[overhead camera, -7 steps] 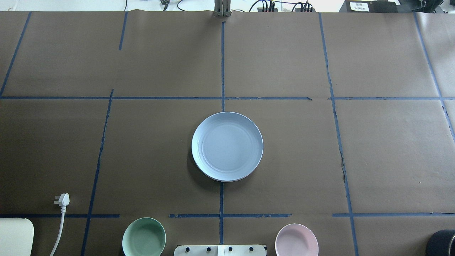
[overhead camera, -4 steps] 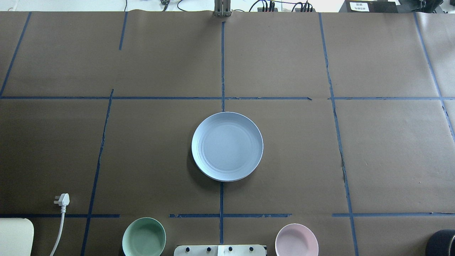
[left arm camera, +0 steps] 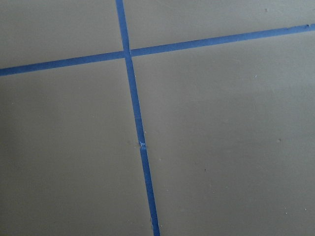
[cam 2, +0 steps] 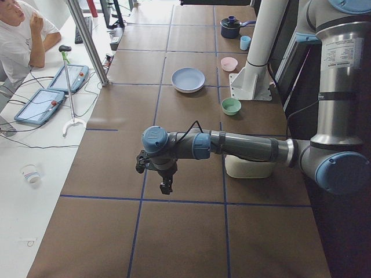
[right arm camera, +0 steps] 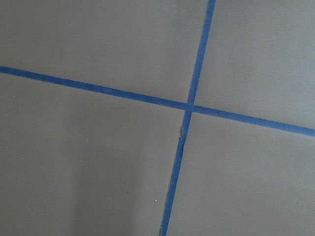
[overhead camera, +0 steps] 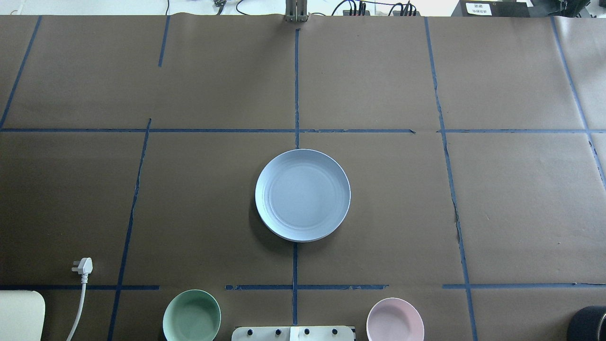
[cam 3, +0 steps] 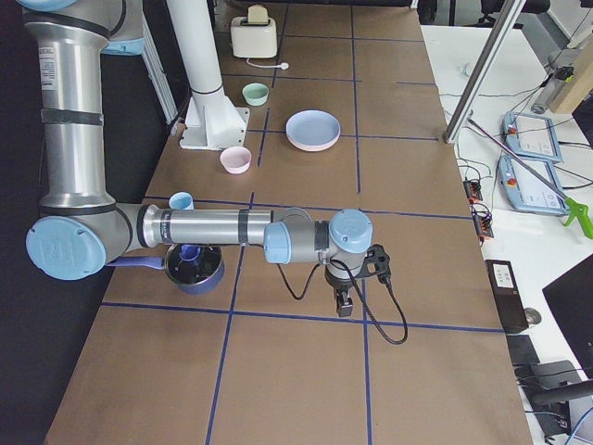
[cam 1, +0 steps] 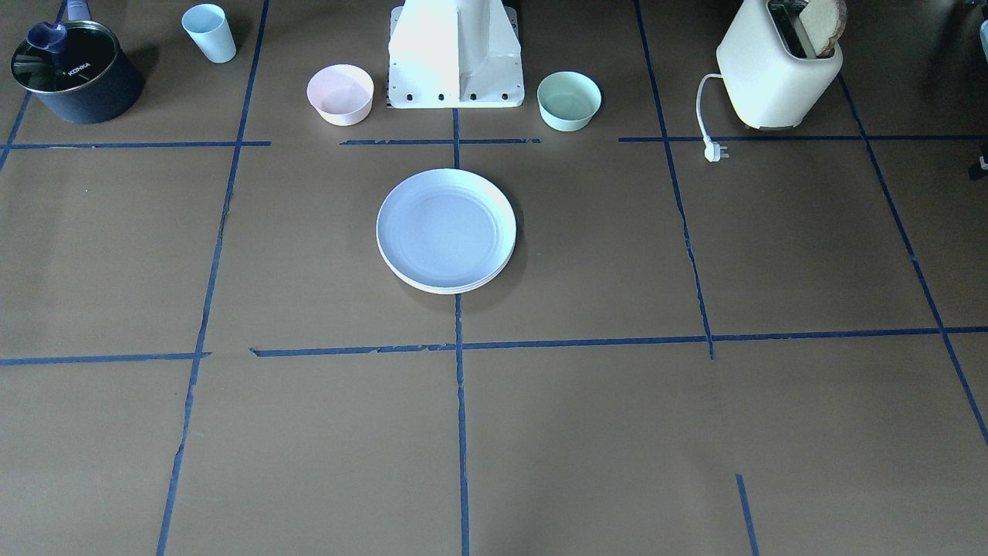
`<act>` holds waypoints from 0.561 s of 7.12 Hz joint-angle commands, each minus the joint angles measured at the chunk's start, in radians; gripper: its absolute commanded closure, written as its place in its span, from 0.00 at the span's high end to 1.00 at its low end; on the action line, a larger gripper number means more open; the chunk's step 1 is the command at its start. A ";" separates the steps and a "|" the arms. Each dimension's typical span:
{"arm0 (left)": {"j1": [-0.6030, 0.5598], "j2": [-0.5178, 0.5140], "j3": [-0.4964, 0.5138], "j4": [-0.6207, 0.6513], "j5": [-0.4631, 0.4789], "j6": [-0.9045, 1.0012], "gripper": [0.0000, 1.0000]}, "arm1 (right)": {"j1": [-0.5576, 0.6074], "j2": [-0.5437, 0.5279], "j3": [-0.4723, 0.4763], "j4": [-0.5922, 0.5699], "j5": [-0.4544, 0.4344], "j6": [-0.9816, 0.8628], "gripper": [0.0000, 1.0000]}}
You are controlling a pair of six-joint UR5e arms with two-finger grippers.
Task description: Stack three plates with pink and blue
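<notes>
Left gripper (cam 2: 166,186) and right gripper (cam 3: 344,304) each point down over the taped brown table (overhead camera: 142,199), at opposite ends; whether either claw is open or closed cannot be told. Farther in, at table centre, the blue plate (overhead camera: 303,195) tops the stack, the lower plates (cam 1: 455,289) showing only as pale rims. Beyond, pink bowl (cam 1: 340,94) and green bowl (cam 1: 569,100) flank the robot base (cam 1: 455,54).

Stack (cam 1: 446,230) lies flat at worktop centre, well apart from all edges. Light blue plate (overhead camera: 303,195) on top, round, shallow, ringed rim. Lower plates (cam 1: 455,288) show only pale rim edges; colours unclear.
</notes>
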 commanded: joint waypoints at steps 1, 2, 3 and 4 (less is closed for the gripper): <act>0.000 -0.019 0.002 -0.003 -0.001 -0.042 1.00 | 0.000 0.000 0.001 0.000 -0.002 -0.001 1.00; 0.000 -0.020 -0.024 -0.004 0.002 -0.043 1.00 | 0.000 0.000 0.003 0.001 -0.001 -0.001 1.00; 0.000 -0.017 -0.019 -0.016 -0.002 -0.050 1.00 | 0.000 0.000 0.001 0.001 -0.001 -0.001 1.00; -0.002 -0.001 -0.025 -0.019 0.001 -0.043 1.00 | 0.000 0.000 0.001 0.001 -0.001 -0.001 1.00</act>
